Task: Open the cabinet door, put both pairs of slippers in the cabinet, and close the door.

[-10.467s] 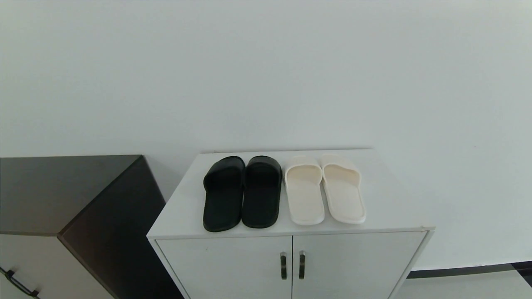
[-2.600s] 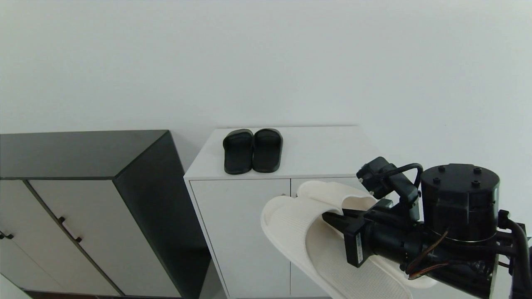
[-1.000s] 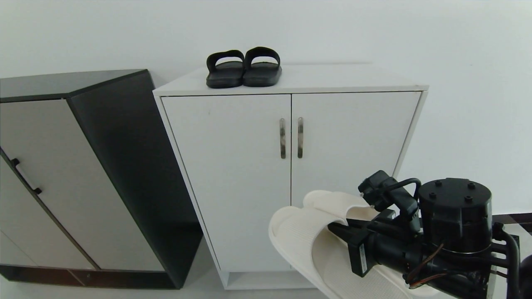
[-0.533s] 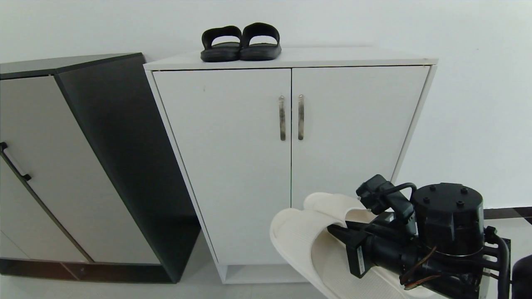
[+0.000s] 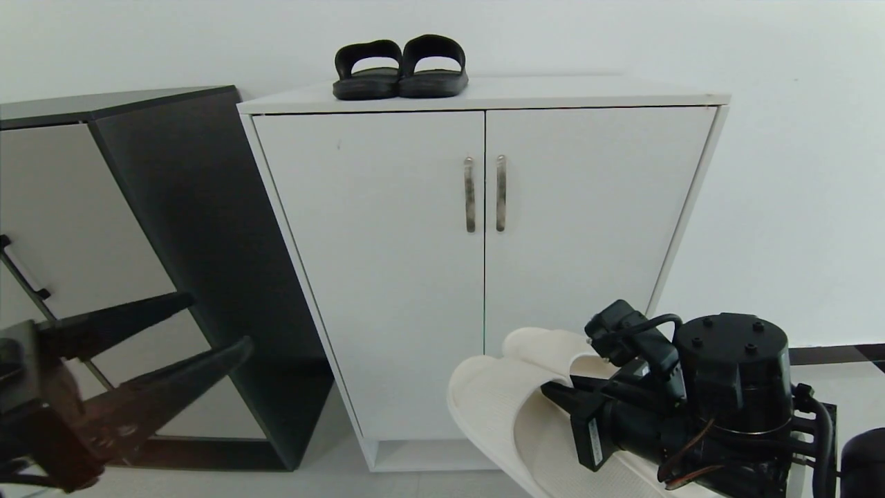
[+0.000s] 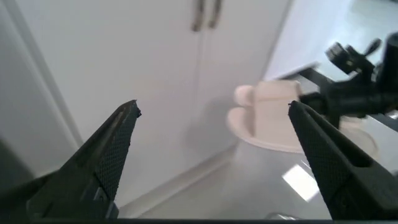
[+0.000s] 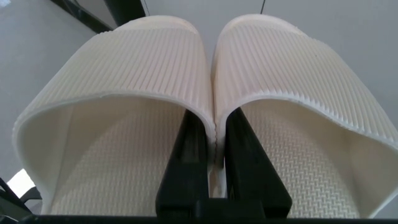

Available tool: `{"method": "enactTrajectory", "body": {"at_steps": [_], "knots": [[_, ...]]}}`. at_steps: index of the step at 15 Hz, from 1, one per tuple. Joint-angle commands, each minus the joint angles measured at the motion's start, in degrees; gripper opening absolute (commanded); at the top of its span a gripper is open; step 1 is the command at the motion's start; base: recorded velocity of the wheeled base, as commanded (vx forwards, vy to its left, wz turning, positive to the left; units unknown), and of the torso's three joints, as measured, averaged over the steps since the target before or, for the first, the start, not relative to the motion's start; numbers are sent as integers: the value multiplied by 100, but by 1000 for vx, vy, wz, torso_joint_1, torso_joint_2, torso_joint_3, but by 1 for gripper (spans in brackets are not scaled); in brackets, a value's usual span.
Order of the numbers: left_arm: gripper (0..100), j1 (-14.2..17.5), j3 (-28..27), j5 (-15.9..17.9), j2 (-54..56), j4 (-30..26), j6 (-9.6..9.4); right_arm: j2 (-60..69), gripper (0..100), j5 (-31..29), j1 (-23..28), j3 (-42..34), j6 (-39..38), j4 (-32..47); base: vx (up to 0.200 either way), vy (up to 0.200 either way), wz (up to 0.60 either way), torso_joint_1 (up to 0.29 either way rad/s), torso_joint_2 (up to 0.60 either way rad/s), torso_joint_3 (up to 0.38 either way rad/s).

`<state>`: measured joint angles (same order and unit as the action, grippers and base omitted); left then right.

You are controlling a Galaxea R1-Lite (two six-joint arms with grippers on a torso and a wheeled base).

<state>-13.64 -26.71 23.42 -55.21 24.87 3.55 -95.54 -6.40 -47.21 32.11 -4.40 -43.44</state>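
Hovering low at far left, left gripper point(image 5: 220, 320) has its jaws spread wide w/ nothing between them, in front of the dark cabinet point(image 5: 207, 207), well apart from the handles point(image 5: 469, 194). Next over, white cabinet point(image 5: 588, 91): both doors point(image 5: 373, 263) shut, handles side by side at the centre seam, black slippers point(image 5: 401, 66) paired on its top above the left one. Lower right, right gripper point(image 5: 563, 395) has its jaws closed on the cream slippers point(image 5: 498, 408), pinching the two inner strap edges together, in front of the right door's point(image 5: 588, 207) lower part.

Risks, imo: handles sit so close that wide jaws could catch both or slip off; a door swinging out could knock the held pair, esp. the right door; a pinch on thin strap edges may let one slipper slide out.

Hidden: cabinet interior, so shelf room unknown; heels of the cream pair cut off at frame bottom.
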Motion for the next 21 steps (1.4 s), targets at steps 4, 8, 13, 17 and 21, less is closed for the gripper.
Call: {"method": "enactTrajectory", "body": {"at_steps": [4,8,13,17,21], "knots": [[100,-1246,-1179,49,-1633,132,-3,-18,0,16,10,-29,1,-86,0,0,0,0,0,0],[100,-2072,-2277,-250,-2653,141,14,-44,0,25,10,-47,-8,-86,0,0,0,0,0,0],[100,-2239,-3367,-232,-3892,203,67,-18,0,227,-16,-100,-8,-86,0,0,0,0,0,0],[100,-2213,-4510,295,-4437,-158,858,-9,0,236,-25,-108,-8,-121,0,0,0,0,0,0],[100,-2099,-5415,734,-5237,-290,1157,-18,0,227,-25,-135,-8,-236,0,0,0,0,0,0]]}}
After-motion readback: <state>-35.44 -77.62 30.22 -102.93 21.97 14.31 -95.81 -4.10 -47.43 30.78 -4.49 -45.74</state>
